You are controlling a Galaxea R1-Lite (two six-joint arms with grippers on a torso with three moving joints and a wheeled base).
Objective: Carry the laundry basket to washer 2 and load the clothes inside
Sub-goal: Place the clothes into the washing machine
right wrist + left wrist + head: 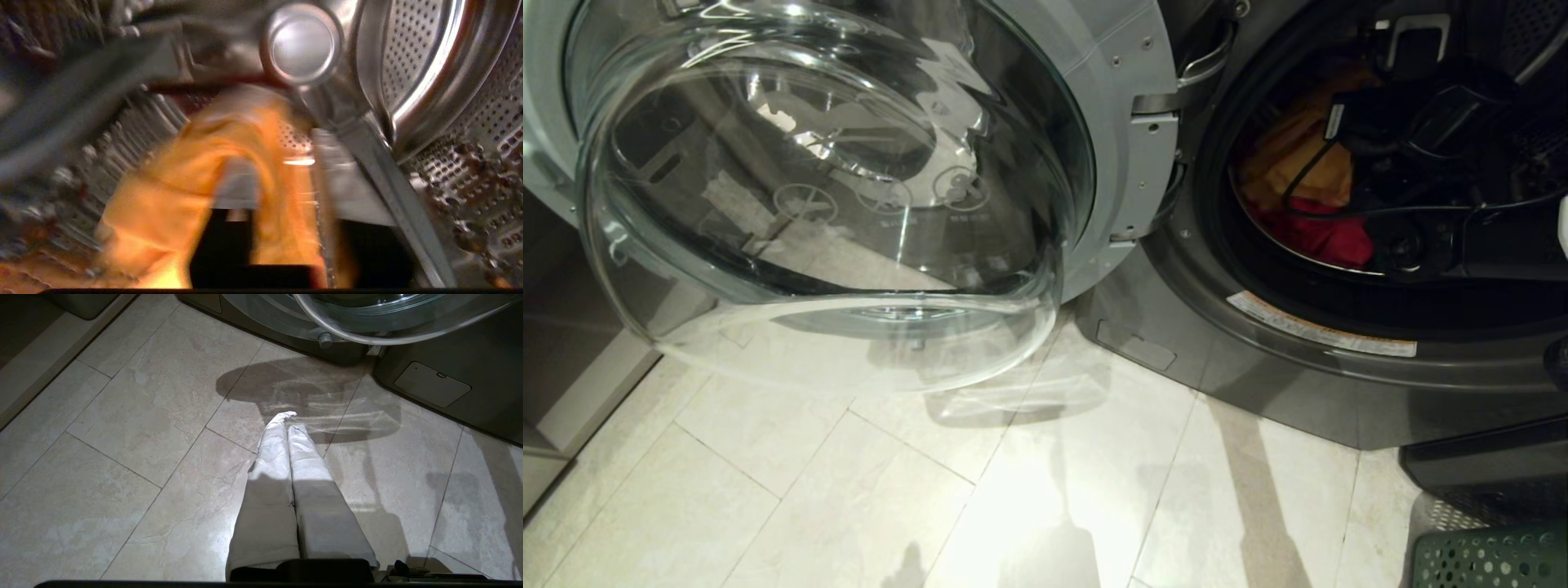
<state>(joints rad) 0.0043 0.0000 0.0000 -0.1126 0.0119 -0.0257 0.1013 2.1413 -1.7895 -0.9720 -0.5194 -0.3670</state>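
Orange cloth is filling part of what my right wrist is seeing, because my right gripper (282, 163) is reaching deep inside the shiny metal drum (429, 61) of the washer (1298, 384). It is standing partly open, and the yellow-orange garment (171, 196) is lying between and around its two sides. The picture there is smeared, so I cannot tell if the cloth is caught on it or just touching it. From my head I am seeing my right arm (1405, 122) going in through the round opening. The same yellow-orange garment (1298, 155) is sitting in the drum beside my arm, and the pink-red garment (1327, 237) is lying just under it. The big glass door (833, 204) is hanging wide open on my left side, above the pale floor tiles (849, 490). The green laundry basket (1490, 559) is sitting on the floor near the washer, down at my right, and only its holey edge is showing. My left gripper (288, 422) is hanging over the floor below the door, closed tight and holding nothing.
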